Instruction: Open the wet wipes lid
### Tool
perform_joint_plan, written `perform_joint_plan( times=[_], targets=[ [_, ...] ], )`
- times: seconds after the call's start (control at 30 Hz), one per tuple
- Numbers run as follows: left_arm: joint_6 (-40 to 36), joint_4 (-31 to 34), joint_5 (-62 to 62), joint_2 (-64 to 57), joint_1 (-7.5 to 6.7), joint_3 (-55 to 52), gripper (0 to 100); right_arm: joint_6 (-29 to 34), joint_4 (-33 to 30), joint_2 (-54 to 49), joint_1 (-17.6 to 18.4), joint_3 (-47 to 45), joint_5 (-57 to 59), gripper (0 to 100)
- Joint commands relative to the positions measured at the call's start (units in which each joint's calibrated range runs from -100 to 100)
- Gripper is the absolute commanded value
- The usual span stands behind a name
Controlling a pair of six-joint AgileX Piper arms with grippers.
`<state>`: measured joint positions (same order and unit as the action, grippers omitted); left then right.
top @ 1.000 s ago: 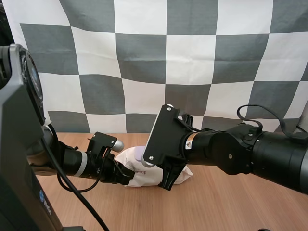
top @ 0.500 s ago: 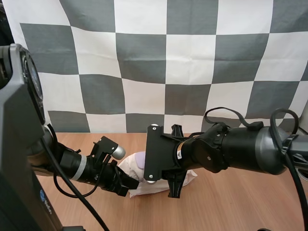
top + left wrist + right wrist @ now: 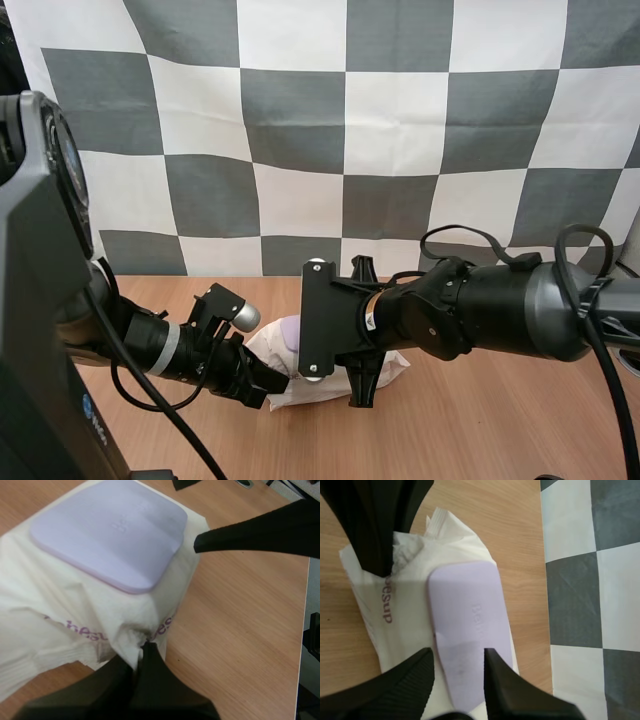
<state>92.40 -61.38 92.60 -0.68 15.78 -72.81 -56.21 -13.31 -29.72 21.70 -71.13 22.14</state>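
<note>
Moved lower since a second ago: right gripper (image 3: pixel 360 393), now over the middle of the pack of wet wipes (image 3: pixel 300 390). Nudged slightly toward the pack as well: left gripper (image 3: pixel 272 383). Next to no shift over the last half second.

Nearest: left gripper low on the table (image 3: pixel 480 430), fingers pressed together on the pack's crimped end, pinching a fold of white wrapper. Same pinch close up from the left wrist, left gripper (image 3: pixel 143 649) biting the seam. From the right wrist, left gripper (image 3: pixel 387 562) a dark wedge on the pack's far end.

Pack flat on the wooden table, about mid-table, lid side up. Long axis left to right across the high view; left end in the left gripper, right end poking out past the right gripper. Wrapper white and wrinkled with purple print along the side, pack (image 3: pixel 65 625), pack (image 3: pixel 395 625).

Right gripper pointing down at the pack, fingers spread, right gripper (image 3: pixel 457 664) over the lid's near end with a strip of lid between the tips. Touching or not: cannot tell. One of its fingers (image 3: pixel 260 527) tip-on just beside the lid's edge in the left wrist view.

Lid (image 3: pixel 289 329) lilac, rounded, lying flat and closed; lid (image 3: pixel 470 615) with long axis in line with the pack's, running from right gripper toward left gripper; lid (image 3: pixel 107 532).

Bare table (image 3: pixel 485 520) beyond.
</note>
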Motion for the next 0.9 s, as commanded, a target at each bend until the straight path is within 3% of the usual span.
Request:
perform_joint_plan(
  times=[0.0,0.63,0.73,0.87],
  targets=[
    [-1.02,0.02,-0.01,-0.06,0.02,0.05,0,-0.01,-0.01,0.01,0.01,-0.06,0.28,69],
    [-1.02,0.02,-0.01,-0.06,0.02,0.05,0,-0.01,0.07,7.96,0.01,-0.06,-8.29,67],
    [-0.92,0.14,-0.01,-0.06,0.02,0.05,0,-0.01,-0.44,8.07,0.01,-0.06,-9.57,60],
    [-0.92,0.77,-0.34,-0.06,0.02,0.05,0,-0.01,-1.92,8.07,0.01,-0.06,-9.57,36]
  ],
)
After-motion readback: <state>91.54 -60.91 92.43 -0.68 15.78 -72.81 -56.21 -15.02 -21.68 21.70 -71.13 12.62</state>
